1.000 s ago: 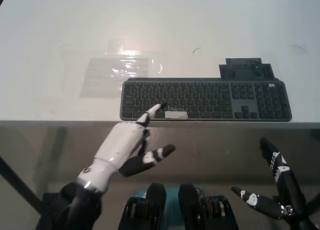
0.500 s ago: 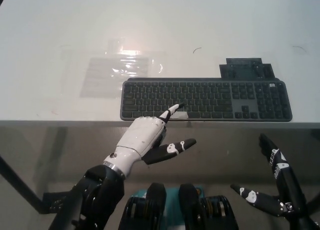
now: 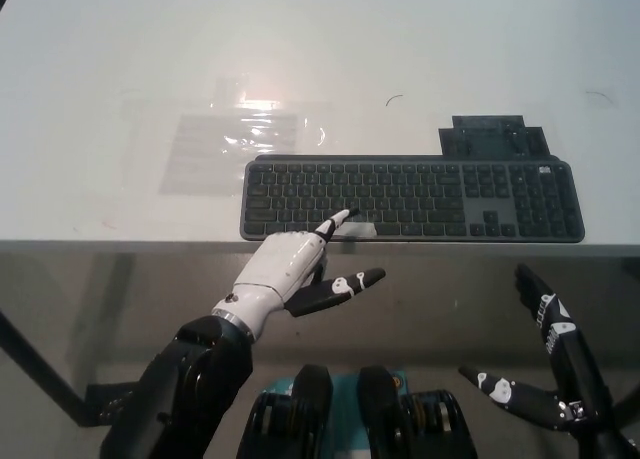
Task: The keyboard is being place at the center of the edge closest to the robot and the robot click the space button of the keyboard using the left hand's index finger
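A dark grey keyboard (image 3: 412, 199) lies along the near edge of the white table (image 3: 320, 69), a bit right of centre. A pale strip marks its space bar (image 3: 360, 229). My white left hand (image 3: 285, 269) is raised in front of the table edge, one finger stretched out with its dark tip held above the space bar; the other fingers are curled and the thumb sticks out to the right. My black right hand (image 3: 545, 364) is held up at the bottom right, in front of the table, fingers spread and holding nothing.
A clear plastic sheet (image 3: 240, 139) lies flat on the table behind the keyboard's left end. A small dark flat object (image 3: 492, 137) sits behind the keyboard's right half. The table's front edge runs just below the keyboard.
My left hand has travelled right and come down. The right hand has barely moved.
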`<state>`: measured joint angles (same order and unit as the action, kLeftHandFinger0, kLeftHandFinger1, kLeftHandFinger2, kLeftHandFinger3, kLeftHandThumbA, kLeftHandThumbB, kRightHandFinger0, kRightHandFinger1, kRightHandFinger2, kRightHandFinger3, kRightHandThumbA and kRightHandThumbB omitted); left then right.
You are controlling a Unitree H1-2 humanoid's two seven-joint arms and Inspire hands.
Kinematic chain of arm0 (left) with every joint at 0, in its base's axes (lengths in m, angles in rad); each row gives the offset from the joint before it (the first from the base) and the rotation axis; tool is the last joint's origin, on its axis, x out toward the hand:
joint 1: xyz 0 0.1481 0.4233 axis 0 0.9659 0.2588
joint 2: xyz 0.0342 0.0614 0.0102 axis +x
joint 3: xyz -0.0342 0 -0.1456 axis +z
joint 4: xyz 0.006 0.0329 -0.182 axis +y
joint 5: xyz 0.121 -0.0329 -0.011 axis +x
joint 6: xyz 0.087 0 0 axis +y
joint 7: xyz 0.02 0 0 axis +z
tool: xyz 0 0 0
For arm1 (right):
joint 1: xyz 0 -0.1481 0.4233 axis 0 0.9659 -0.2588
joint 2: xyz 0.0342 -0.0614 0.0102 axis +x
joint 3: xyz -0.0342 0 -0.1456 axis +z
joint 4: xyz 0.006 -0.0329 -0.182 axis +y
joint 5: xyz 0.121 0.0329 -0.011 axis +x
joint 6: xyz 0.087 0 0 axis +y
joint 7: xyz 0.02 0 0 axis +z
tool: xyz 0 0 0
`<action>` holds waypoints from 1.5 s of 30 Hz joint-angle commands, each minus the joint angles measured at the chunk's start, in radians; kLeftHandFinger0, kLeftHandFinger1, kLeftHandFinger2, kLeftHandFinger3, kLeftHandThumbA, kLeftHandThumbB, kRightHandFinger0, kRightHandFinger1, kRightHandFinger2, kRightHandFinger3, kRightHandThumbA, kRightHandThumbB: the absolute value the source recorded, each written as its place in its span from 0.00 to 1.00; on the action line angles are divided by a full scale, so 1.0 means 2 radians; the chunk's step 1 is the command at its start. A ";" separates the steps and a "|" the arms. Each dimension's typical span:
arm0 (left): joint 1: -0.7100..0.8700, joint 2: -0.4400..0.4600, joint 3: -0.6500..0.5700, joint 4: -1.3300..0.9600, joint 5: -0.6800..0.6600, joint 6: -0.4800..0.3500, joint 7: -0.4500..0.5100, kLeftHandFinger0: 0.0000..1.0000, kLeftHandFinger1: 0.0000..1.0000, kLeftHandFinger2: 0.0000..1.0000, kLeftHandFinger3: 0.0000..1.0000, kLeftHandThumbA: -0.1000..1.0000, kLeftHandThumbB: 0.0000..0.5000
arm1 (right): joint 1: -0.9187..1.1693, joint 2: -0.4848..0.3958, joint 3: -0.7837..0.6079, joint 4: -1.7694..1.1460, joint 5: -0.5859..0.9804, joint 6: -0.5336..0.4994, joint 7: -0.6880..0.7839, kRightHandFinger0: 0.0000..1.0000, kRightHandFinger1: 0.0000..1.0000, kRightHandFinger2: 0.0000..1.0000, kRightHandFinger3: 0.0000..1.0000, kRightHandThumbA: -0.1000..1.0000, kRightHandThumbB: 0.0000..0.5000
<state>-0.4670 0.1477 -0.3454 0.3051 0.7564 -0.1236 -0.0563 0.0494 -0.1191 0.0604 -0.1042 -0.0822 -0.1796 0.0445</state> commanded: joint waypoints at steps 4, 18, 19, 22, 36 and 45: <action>-0.017 0.002 -0.003 0.011 0.006 0.008 0.021 0.00 0.00 0.10 1.00 1.00 0.71 | -0.007 -0.005 -0.003 -0.018 -0.002 -0.019 0.003 1.00 1.00 1.00 1.00 1.00 0.60; -0.018 -0.001 -0.025 0.063 0.005 -0.009 0.032 0.00 0.00 0.08 1.00 1.00 0.69 | -0.010 -0.004 -0.003 -0.020 0.000 -0.013 0.003 1.00 1.00 1.00 1.00 1.00 0.61; -0.018 -0.001 -0.027 0.066 0.006 -0.006 0.030 0.00 0.01 0.09 1.00 1.00 0.70 | -0.010 -0.005 -0.003 -0.020 -0.003 -0.012 0.003 1.00 1.00 1.00 1.00 1.00 0.61; -0.020 -0.001 -0.035 0.082 0.008 0.000 0.029 0.02 0.02 0.10 1.00 1.00 0.76 | -0.012 -0.006 -0.002 -0.021 -0.008 -0.013 0.003 1.00 1.00 1.00 1.00 1.00 0.59; -0.015 0.003 -0.045 0.101 -0.009 -0.020 0.044 0.00 0.00 0.00 1.00 1.00 0.72 | -0.012 -0.004 -0.002 -0.025 -0.006 -0.010 0.005 1.00 1.00 1.00 1.00 1.00 0.60; 0.069 0.021 -0.025 -0.300 -0.074 -0.026 -0.014 0.00 0.00 0.00 1.00 1.00 0.68 | -0.013 -0.005 -0.004 -0.014 0.003 -0.019 0.006 1.00 1.00 1.00 1.00 1.00 0.56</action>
<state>-0.3835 0.1584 -0.4192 0.1782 0.7137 -0.1630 -0.0046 0.0414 -0.1188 0.0603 -0.1054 -0.0974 -0.1784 0.0450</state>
